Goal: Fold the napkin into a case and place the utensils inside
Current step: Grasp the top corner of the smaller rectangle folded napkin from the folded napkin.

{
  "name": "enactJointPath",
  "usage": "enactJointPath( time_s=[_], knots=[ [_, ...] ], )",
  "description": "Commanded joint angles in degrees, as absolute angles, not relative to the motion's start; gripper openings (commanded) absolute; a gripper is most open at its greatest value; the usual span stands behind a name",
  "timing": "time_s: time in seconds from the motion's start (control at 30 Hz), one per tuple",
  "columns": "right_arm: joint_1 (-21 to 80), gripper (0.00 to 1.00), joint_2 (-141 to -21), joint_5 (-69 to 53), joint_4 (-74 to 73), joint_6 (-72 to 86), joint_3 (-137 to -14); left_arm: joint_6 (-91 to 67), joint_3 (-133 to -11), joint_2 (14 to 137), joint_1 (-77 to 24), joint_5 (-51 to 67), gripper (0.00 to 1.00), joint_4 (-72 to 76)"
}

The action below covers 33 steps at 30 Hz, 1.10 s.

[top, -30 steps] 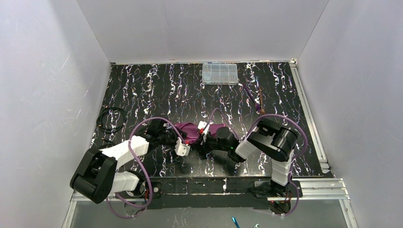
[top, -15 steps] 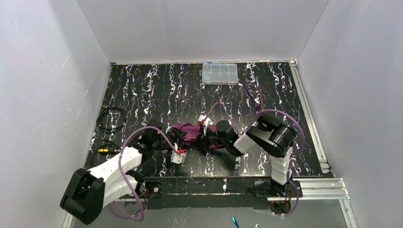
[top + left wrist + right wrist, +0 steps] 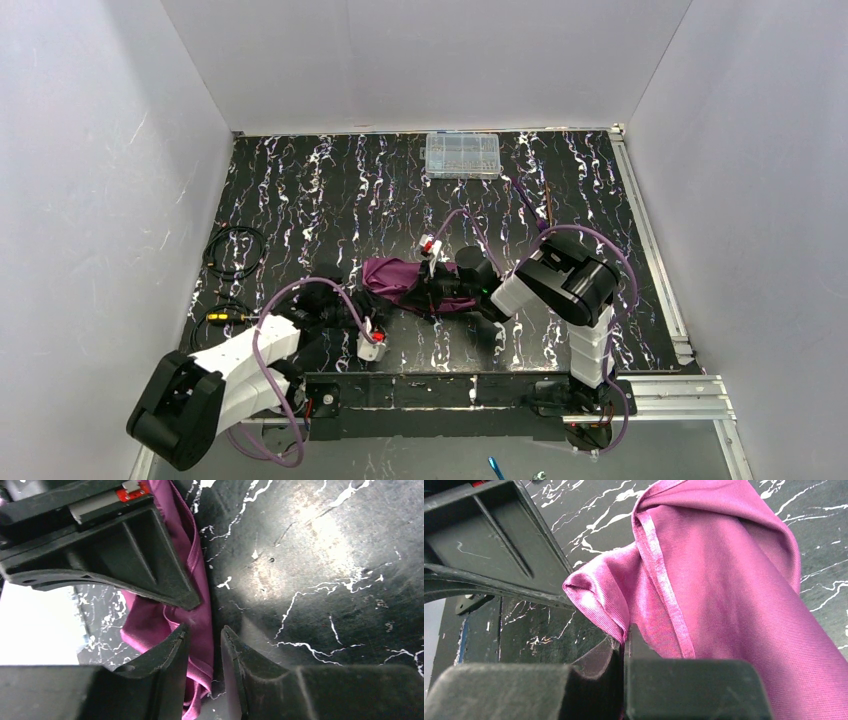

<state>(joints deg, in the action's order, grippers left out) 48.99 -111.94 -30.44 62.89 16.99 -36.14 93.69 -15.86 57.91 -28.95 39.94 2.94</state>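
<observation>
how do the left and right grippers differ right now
The left gripper is slightly open; the right gripper is shut. The right gripper pinches a folded edge of the napkin; the left gripper only shows cloth through its gap, with no clear grip. Both are dark and point toward the napkin.

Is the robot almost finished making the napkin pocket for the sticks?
Not yet. Nothing looks finished: the napkin is bunched up, not folded flat. In hand: the right gripper pinches a fold of it, and the left gripper is open near it. To do: fold it, then put in the utensils, which lie far from it.
</observation>
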Motion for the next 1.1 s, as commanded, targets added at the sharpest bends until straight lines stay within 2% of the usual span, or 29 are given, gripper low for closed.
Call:
enactJointPath(
  time_s=[0.0, 0.43, 0.67, 0.8, 0.97, 1.07],
  knots=[
    [48.3, 0.01, -113.1, -32.5, 64.6, 18.9, -37.8, 94.8, -18.2, 61.5, -29.3, 41.8, 0.28, 2.7],
    [48.1, 0.02, -113.6, -33.6, 64.2, 19.3, -38.5, 91.2, -20.3, 62.3, -29.5, 39.2, 0.28, 2.8],
    [48.1, 0.08, -113.1, -33.9, 63.4, 19.4, -38.7, 89.1, -22.2, 65.5, -29.7, 37.8, 0.27, 3.2],
    [48.2, 0.14, -113.3, -34.5, 63.4, 19.5, -38.8, 86.2, -24.5, 67.3, -29.8, 36.1, 0.2, 3.5],
    [48.2, 0.21, -113.4, -35.0, 63.6, 19.4, -38.9, 83.1, -26.4, 68.2, -29.9, 34.3, 0.05, 3.6],
    [48.5, 0.26, -113.1, -35.1, 64.0, 18.9, -38.5, 79.9, -27.5, 68.3, -29.9, 33.5, 0.0, 3.5]
  ],
)
